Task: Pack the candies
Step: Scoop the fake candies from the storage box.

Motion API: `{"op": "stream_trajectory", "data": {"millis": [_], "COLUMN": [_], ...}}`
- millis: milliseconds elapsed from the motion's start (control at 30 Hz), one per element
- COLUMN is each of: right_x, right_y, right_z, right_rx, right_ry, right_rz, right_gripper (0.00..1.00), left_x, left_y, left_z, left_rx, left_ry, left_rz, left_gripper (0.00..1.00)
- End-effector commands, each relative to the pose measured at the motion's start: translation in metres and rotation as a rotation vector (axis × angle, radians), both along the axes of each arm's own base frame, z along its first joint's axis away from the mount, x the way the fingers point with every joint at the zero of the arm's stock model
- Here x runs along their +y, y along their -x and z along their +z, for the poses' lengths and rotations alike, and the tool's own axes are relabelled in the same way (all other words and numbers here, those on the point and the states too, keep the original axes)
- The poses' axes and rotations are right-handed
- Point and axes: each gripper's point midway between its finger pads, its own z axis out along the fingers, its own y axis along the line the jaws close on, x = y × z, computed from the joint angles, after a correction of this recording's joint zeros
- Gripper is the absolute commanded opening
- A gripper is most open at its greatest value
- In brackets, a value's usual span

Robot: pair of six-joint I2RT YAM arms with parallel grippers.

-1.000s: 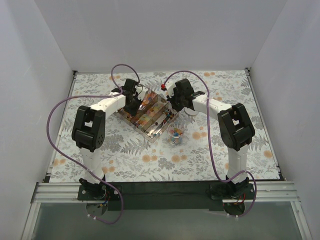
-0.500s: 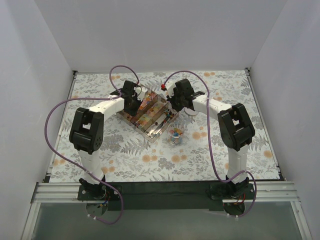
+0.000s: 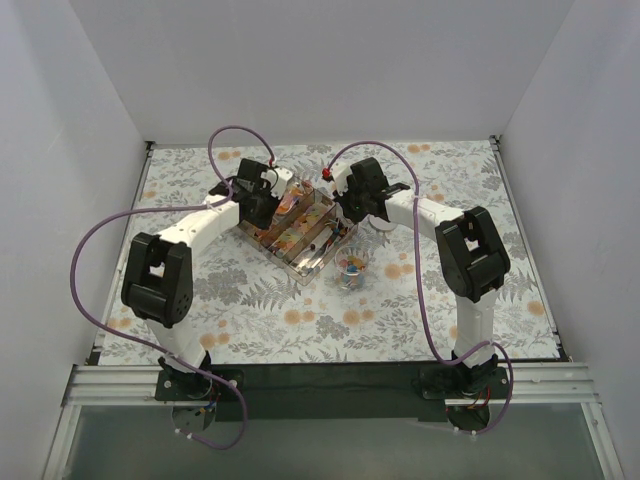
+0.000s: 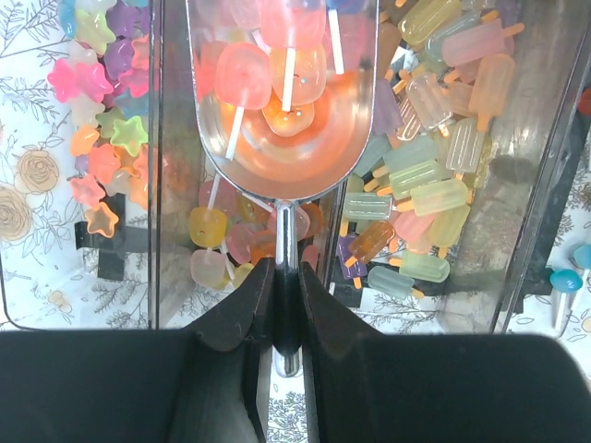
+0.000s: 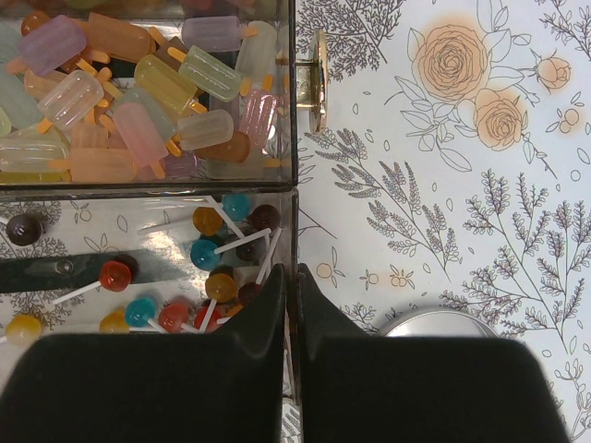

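My left gripper (image 4: 286, 272) is shut on the handle of a metal scoop (image 4: 282, 138). The scoop holds a few pink and orange lollipop candies (image 4: 268, 74) above a clear compartment box (image 4: 155, 185). The box holds star candies (image 4: 97, 101), flat lollipops and popsicle-shaped candies (image 4: 434, 175). In the top view the left gripper (image 3: 268, 205) is over the box's far left part (image 3: 298, 228). My right gripper (image 5: 290, 277) is shut on the box's thin end wall (image 5: 294, 111), beside round lollipops (image 5: 212, 254). In the top view it (image 3: 345, 215) is at the box's right side.
A small clear cup (image 3: 351, 268) with mixed candies stands on the flowered cloth just in front of the box's right corner. A round silver rim (image 5: 434, 323) shows right of my right fingers. A brass latch (image 5: 318, 78) sits on the box's end wall. White walls enclose the table.
The left arm's elbow has swung out to the left and its gripper with the scoop has shifted slightly toward the far left over the box. The right arm has not moved.
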Motion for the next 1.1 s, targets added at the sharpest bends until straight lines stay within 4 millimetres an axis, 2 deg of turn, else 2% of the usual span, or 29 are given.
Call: {"op": "stream_trajectory", "data": {"millis": [0,133,267,467,500,533,700,733,833,933,1033,1067], "right_x": [0.015,0.013,0.012,0.011,0.011,0.011,0.008,0.005,-0.003,-0.012,-0.022,-0.025], "right_y": [-0.006,-0.003,-0.001,0.0,-0.001,-0.001,0.0,0.0,0.001,0.005,0.009,0.012], "right_z": [0.019,0.017,0.018,0.03,0.034,0.037,0.054,0.057,0.069,0.085,0.099,0.097], "right_rx": [-0.073,-0.068,-0.068,-0.083,-0.089,-0.092,-0.105,-0.11,-0.128,-0.14,-0.151,-0.142], "right_ry": [-0.044,-0.038,-0.039,-0.053,-0.058,-0.06,-0.07,-0.066,-0.065,-0.079,-0.091,-0.093], "right_rz": [0.034,0.037,0.036,0.032,0.031,0.027,0.0,-0.011,-0.055,-0.099,-0.137,-0.146], "right_gripper": [0.01,0.01,0.01,0.03,0.05,0.14,0.34,0.41,0.54,0.63,0.68,0.69], "left_x": [-0.002,0.005,0.011,0.01,0.009,0.009,0.008,0.007,0.004,0.002,-0.003,-0.007], "left_y": [0.002,0.01,0.016,0.017,0.017,0.018,0.021,0.023,0.027,0.034,0.044,0.049], "left_z": [0.015,0.004,0.003,0.018,0.021,0.025,0.041,0.043,0.056,0.068,0.074,0.075], "left_rx": [-0.053,-0.028,-0.029,-0.061,-0.062,-0.066,-0.095,-0.095,-0.114,-0.129,-0.129,-0.127], "left_ry": [0.018,-0.01,-0.024,-0.015,-0.009,-0.01,-0.005,0.001,0.014,0.028,0.022,0.021], "left_rz": [-0.024,-0.01,-0.004,-0.021,-0.03,-0.032,-0.068,-0.079,-0.105,-0.129,-0.161,-0.176], "left_gripper": [0.0,0.0,0.0,0.0,0.0,0.0,0.0,0.0,0.0,0.0,0.0,0.0]}}
